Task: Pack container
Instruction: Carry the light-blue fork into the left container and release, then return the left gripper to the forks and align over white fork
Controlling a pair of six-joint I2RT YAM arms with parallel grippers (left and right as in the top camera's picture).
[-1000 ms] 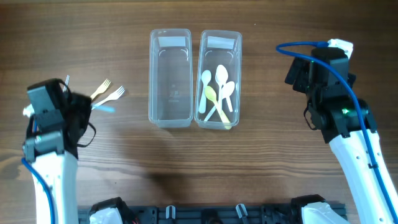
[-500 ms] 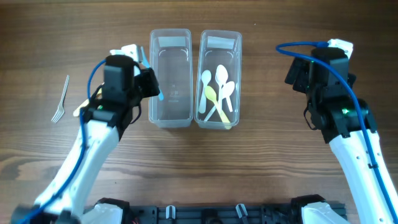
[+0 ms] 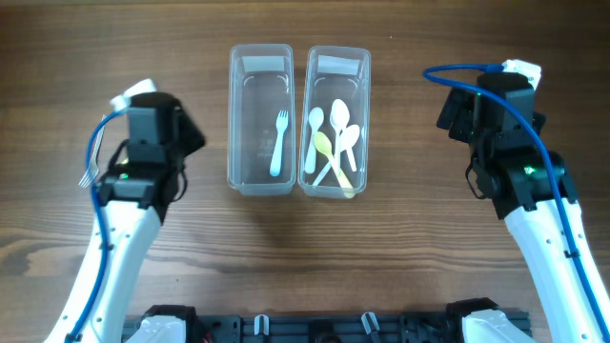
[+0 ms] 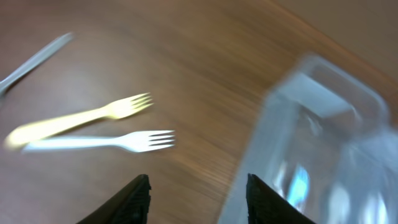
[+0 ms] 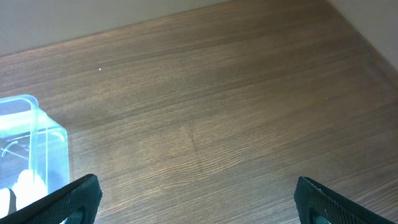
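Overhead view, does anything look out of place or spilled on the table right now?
Nothing is spilled or damaged. The light blue plastic fork lies inside the left clear plastic container, the spoons in the right clear container. Three forks remain loose on the table: yellow, white and grey.

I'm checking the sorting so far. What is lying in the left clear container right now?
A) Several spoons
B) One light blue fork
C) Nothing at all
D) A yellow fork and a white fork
B. The overhead view shows a single light blue fork lying inside the left container, while the spoons are in the right container and the yellow fork and white fork lie on the table.
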